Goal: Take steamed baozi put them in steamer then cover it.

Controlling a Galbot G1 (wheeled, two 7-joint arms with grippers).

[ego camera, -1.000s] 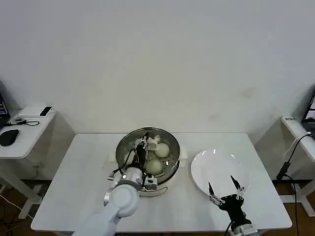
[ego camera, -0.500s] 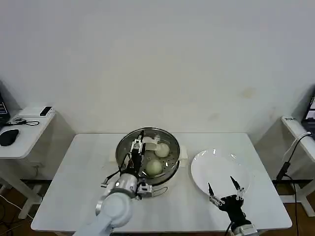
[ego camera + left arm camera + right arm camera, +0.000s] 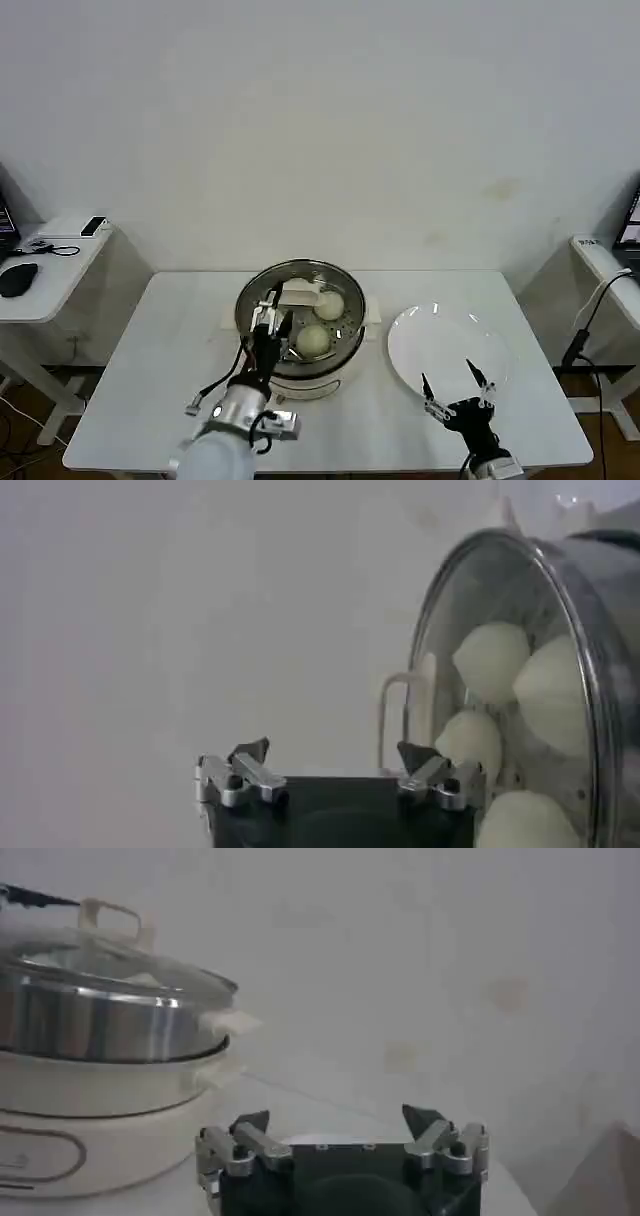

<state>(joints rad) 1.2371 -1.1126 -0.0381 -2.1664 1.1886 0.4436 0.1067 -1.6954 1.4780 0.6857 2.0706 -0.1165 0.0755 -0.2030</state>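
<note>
The steamer (image 3: 341, 361) stands mid-table with the glass cover (image 3: 298, 294) resting on it. Through the glass I see cream-white baozi (image 3: 329, 305) inside, several of them in the left wrist view (image 3: 490, 660). My left gripper (image 3: 269, 322) hangs open just in front of the steamer's near left rim, holding nothing. In its wrist view the left gripper (image 3: 333, 755) faces the cover (image 3: 455, 595) and its pale handle (image 3: 405, 720) from a short distance. My right gripper (image 3: 455, 391) stands open and unloaded over the near edge of the plate; its wrist view shows the right gripper (image 3: 335, 1118) looking toward the steamer (image 3: 90, 1028).
A flat white plate (image 3: 445, 340) lies right of the steamer. Side desks stand at the far left (image 3: 45, 265) and far right (image 3: 600, 260) beyond the table edges. Bare table surface (image 3: 160, 350) stretches left of the steamer.
My left gripper has drawn back toward me, off the steamer. The cover stays on the pot. The right arm has not moved.
</note>
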